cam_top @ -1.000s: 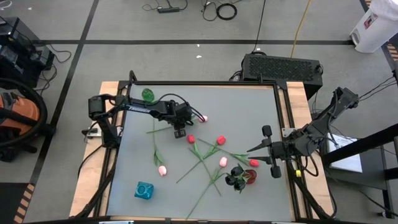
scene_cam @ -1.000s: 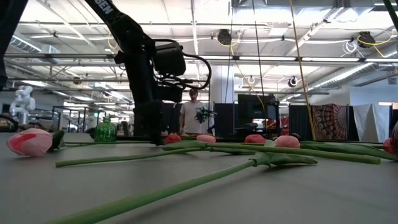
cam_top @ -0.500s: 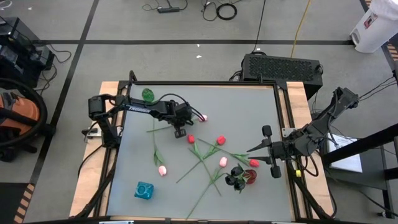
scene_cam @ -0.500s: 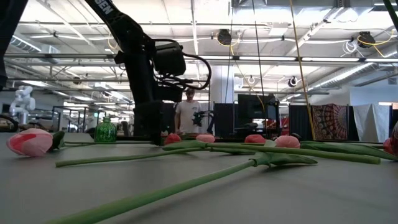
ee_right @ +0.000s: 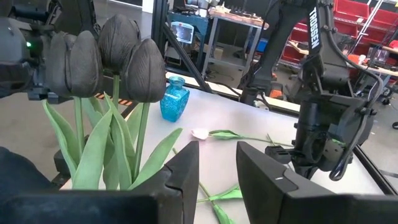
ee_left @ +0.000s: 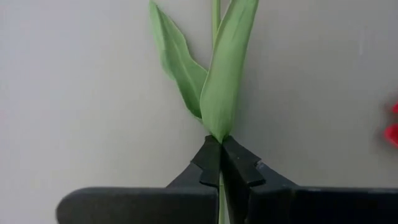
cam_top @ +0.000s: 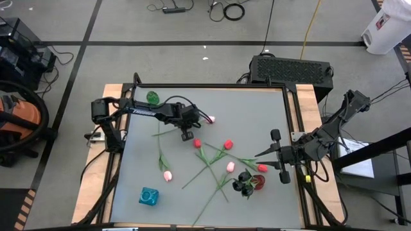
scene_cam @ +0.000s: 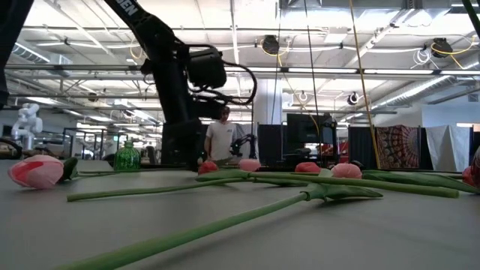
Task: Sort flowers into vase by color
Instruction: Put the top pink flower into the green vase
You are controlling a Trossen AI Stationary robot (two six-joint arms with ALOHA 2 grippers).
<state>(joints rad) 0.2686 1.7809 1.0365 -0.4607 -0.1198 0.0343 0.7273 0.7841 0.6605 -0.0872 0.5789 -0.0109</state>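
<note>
A pink tulip (cam_top: 209,120) lies near the back of the grey table (cam_top: 257,115), its thin green stem (ee_left: 216,12) running off toward the left arm, and the left gripper (cam_top: 186,134) has its two dark fingers (ee_left: 208,163) pinched together on that stem right where the two long leaves (ee_left: 221,74) join it; from the wrist view the fingertips meet with the stem squeezed between them. The rest of the flowers are scattered across the middle of the table: a red head (cam_top: 197,144) just beside the left gripper, another red head (cam_top: 227,145) a little further right, a pink one (cam_top: 230,167) among crossing stems, and a pink one (cam_top: 167,175) alone toward the front left. A cluster of black tulips (cam_top: 244,182) stands upright in a red vase (cam_top: 259,183) at the front right, close to the right gripper (cam_top: 259,154); through the right wrist view the dark heads (ee_right: 102,53) loom just beside it. The right gripper hangs at the table's right edge with its fingers (ee_right: 186,168) apart and nothing between them. A green vase (cam_top: 152,97) sits at the back left corner and a blue vase (cam_top: 149,196) at the front left. Beyond the table a person (scene_cam: 222,139) stands in the room.
</note>
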